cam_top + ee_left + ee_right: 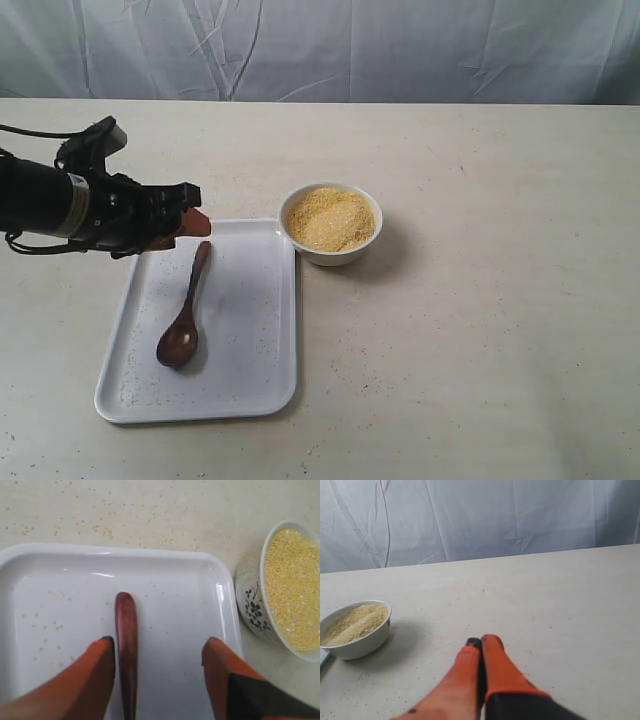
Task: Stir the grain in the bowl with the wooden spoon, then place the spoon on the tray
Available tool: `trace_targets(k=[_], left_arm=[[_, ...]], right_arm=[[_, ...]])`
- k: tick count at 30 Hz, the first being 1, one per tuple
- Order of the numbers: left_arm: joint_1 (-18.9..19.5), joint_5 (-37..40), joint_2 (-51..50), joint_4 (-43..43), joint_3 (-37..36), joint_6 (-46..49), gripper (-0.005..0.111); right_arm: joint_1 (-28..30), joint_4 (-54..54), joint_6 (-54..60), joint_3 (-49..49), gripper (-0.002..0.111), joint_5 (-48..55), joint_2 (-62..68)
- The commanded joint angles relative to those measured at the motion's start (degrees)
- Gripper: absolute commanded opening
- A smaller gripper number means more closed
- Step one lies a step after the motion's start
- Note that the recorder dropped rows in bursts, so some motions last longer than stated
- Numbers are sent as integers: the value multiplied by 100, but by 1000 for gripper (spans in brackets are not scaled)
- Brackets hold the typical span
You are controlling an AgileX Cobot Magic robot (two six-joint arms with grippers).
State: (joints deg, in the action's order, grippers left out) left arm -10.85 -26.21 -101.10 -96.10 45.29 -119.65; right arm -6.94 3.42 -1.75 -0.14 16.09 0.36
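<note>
The dark wooden spoon (186, 305) lies flat on the white tray (250, 370), handle toward the far edge, its oval end near the tray's middle. My left gripper (192, 222) hovers over the handle's tip, open, orange fingers apart. In the left wrist view the handle (126, 645) lies beside one of the fingers (87, 675) without being squeezed, and the gripper (159, 642) holds nothing. The white bowl (331, 222) full of yellow grain (332, 217) stands just right of the tray's far corner. My right gripper (481, 642) is shut and empty, off to the bowl's right, outside the exterior view.
Stray grains speckle the tray floor (45, 625) and the table beyond its far rim (100, 527). A pale cloth backdrop (320, 45) hangs behind the beige table. The bowl (355, 630) sits at the left of the right wrist view.
</note>
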Motion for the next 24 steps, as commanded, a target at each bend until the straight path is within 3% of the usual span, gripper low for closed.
trace_targets(k=[1,6,11,19,21,24], left_arm=[[-5,-73,50,-186,-26,-18,53],[-5,146,114,-384,117,151,53],[-5,400,400,-384,560,1192,45],[-18,3085,843,-384,878,3313,0],[-18,3737,831,-276,867,3394,0],[-18,4729,808,1203,824,3894,0]], right_arm=[[-7,0,31,14,0,-44,-36],[-7,0,31,14,0,-44,-36],[-7,0,31,14,0,-44,-36],[-7,0,31,14,0,-29,-36],[-7,0,31,14,0,-29,-36],[-7,0,31,14,0,-29,-36]])
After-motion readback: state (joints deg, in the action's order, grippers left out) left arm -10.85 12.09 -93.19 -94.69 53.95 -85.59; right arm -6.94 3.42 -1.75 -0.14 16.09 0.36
